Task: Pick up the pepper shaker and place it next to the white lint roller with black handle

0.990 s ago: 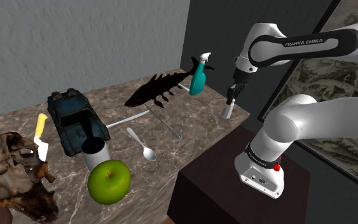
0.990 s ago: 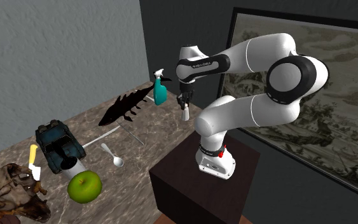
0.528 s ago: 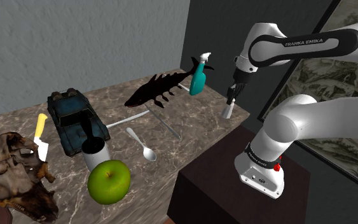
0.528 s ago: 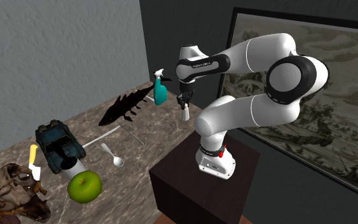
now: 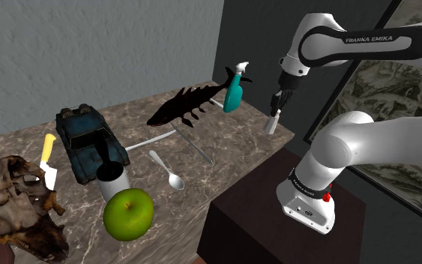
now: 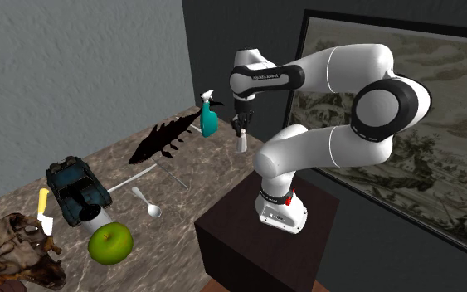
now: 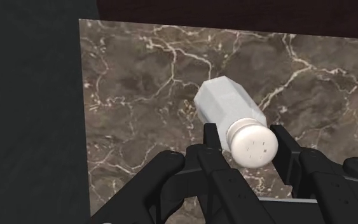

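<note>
Looking first at the shaker (image 7: 233, 113), we see a white faceted body with a round, perforated cap, clasped just under the cap between the two black fingers (image 7: 212, 141) of the pincer (image 7: 250, 145). The pincer is narrow, closed on the shaker's neck, and the body points away from the hand toward the brown marbled worktop (image 7: 145, 83). In the shoulder view the shaker (image 5: 271, 124) hangs tilted below the pincer (image 5: 276, 113), over the worktop's corner nearest the stand (image 5: 250, 217); it appears to be just off the surface. The second exterior view shows the same: shaker (image 6: 242, 146) under the pincer (image 6: 241, 131), beside the worktop's edge.

Nearest to it stands a teal spray bottle (image 5: 233, 92), and past that lies a black fish figure (image 5: 181, 107). A thin white stick (image 5: 151, 140) and a spoon (image 5: 166, 170) lie toward the middle of the worktop.

The lint roller (image 5: 114, 182), a white cylinder with a dark end, is well apart from the shaker, toward the shoulder view's left. It sits just beside a dark blue toy car (image 5: 87, 137) and touches or nearly touches a green apple (image 5: 128, 214). A knife (image 5: 49, 161) with a yellow handle and a brown skull (image 5: 10, 206) lie farther left.
</note>
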Action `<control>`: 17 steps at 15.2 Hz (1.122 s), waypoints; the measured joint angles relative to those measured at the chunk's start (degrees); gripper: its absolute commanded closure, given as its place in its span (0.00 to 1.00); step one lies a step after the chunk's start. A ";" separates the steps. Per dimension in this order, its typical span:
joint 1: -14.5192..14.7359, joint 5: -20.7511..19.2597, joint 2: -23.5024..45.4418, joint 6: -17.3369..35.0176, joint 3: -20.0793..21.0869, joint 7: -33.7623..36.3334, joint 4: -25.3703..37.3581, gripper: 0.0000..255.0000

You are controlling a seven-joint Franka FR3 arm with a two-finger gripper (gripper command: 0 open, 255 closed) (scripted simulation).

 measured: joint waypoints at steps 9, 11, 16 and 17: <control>0.82 1.71 -1.45 -7.64 1.77 0.40 6.28 1.00; 0.89 1.92 -1.60 -9.19 2.00 0.35 7.69 1.00; 1.40 2.80 -1.36 -12.84 2.87 0.61 11.60 1.00; 1.53 3.02 -1.28 -13.54 3.09 0.71 12.38 1.00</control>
